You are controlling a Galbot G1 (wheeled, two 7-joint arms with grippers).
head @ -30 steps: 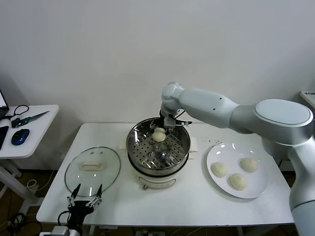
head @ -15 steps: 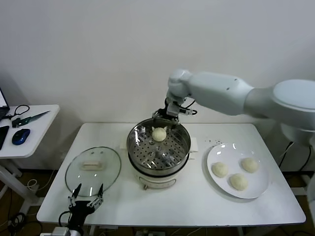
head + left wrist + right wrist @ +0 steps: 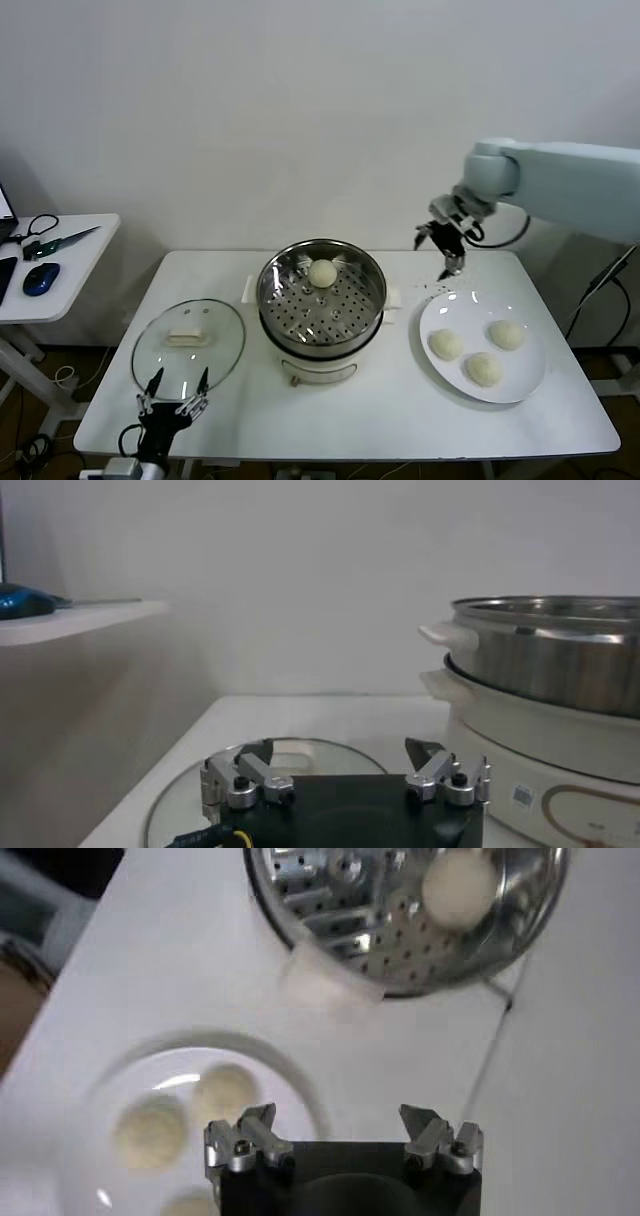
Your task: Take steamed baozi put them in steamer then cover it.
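Jaws of our right gripper (image 3: pixel 444 250) stand spread and empty above the plate (image 3: pixel 455 378); one baozi (image 3: pixel 322 272) lies in the steamer (image 3: pixel 322 300), three ahead of them. Our left gripper (image 3: pixel 345 780), parked and spread, faces the cover (image 3: pixel 175 795) on the bench (image 3: pixel 300 715). From the right wrist, baozi (image 3: pixel 225 1093) lie under the jaws: we judge descent and grasp come next.

You will find the steamer (image 3: pixel 321 300) in polished, mirror-bright steel with a perforated tray, seated on a glossy cream base, apparently plastic. The cover (image 3: pixel 189 344), near the table's (image 3: pixel 400 400) left edge, is clear glass with a metal rim. The steamed baozi (image 3: pixel 322 272) look matt, smooth dough. The plate (image 3: pixel 530 375) is glossy white; the table, smooth matt white.
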